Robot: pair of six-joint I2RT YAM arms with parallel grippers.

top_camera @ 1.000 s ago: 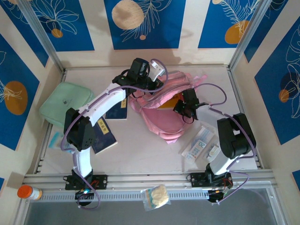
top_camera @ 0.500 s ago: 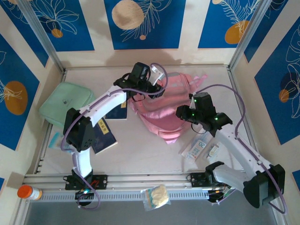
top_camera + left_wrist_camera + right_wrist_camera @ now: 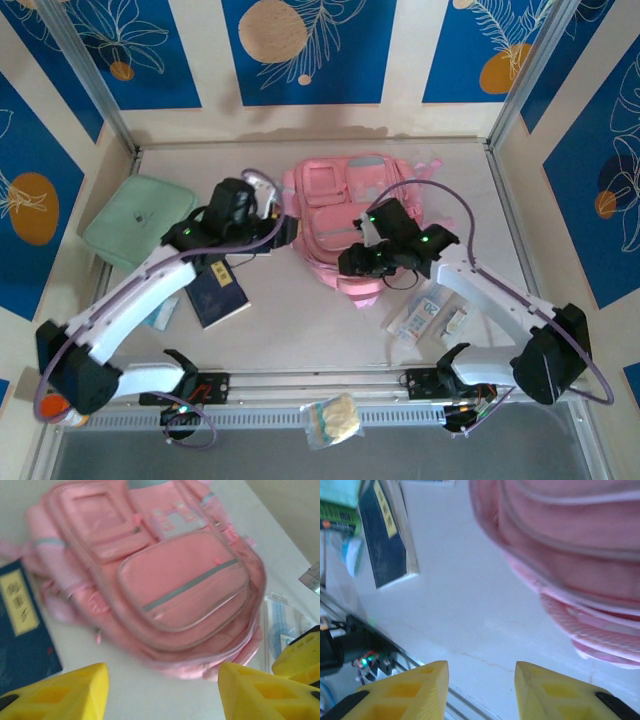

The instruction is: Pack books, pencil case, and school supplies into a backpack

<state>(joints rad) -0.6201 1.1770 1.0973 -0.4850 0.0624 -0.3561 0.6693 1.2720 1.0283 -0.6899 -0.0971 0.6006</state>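
Top external view: both arms have just let go of the large pink fabric backpack (image 3: 335,215), which has flopped flat, pockets up, at the far centre of the table (image 3: 300,330). My left gripper (image 3: 280,232) and right gripper (image 3: 352,264) sit spread and empty either side of it. A dark navy paperback book (image 3: 218,296) on its left and a flat white blue-printed packet (image 3: 424,318) at near right remain outside, so I judge packing isn't finished.

Left hand (image 3: 162,696), right hand (image 3: 480,689) open, empty
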